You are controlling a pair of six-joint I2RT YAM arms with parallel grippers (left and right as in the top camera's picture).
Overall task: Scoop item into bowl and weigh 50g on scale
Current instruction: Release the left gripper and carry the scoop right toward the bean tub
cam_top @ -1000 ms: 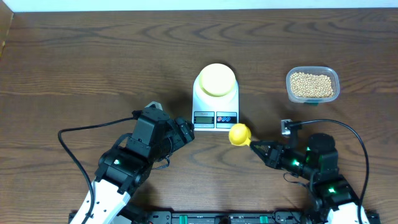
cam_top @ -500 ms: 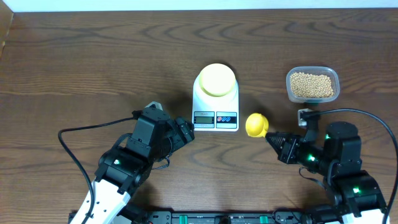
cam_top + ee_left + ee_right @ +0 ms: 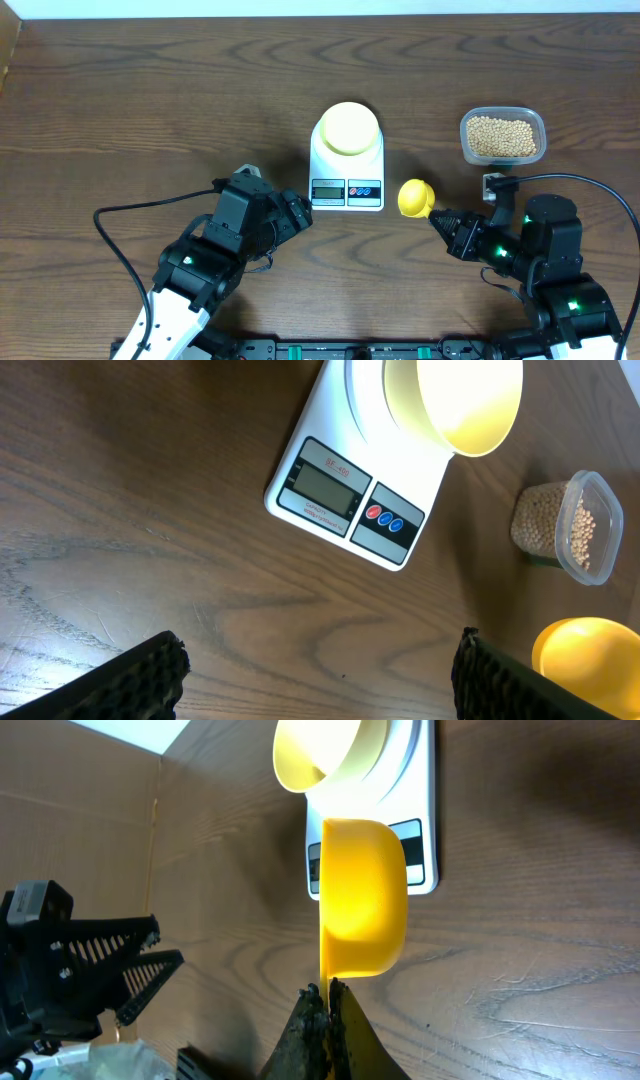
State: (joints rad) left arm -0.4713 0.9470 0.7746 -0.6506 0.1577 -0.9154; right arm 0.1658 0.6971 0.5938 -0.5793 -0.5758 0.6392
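Observation:
The pale yellow bowl (image 3: 348, 128) stands on the white scale (image 3: 346, 200) at the table's middle; no beans show inside it in the left wrist view (image 3: 455, 400). The beige beans (image 3: 502, 137) fill a clear tub at the right. My right gripper (image 3: 437, 217) is shut on the handle of a bright yellow scoop (image 3: 415, 197), held just right of the scale's front and below-left of the tub; the right wrist view shows the handle pinched between the jaws (image 3: 327, 995). My left gripper (image 3: 300, 210) hangs open and holds nothing, left of the scale's display (image 3: 345, 500).
The clear plastic tub (image 3: 560, 525) sits about a hand's width right of the scale. A black cable (image 3: 130, 215) loops over the table left of the left arm. Bare wood lies along the far side and at the left.
The right arm has carried the scoop to the right and slightly away from me, from in front of the scale towards the tub. The left arm has not moved.

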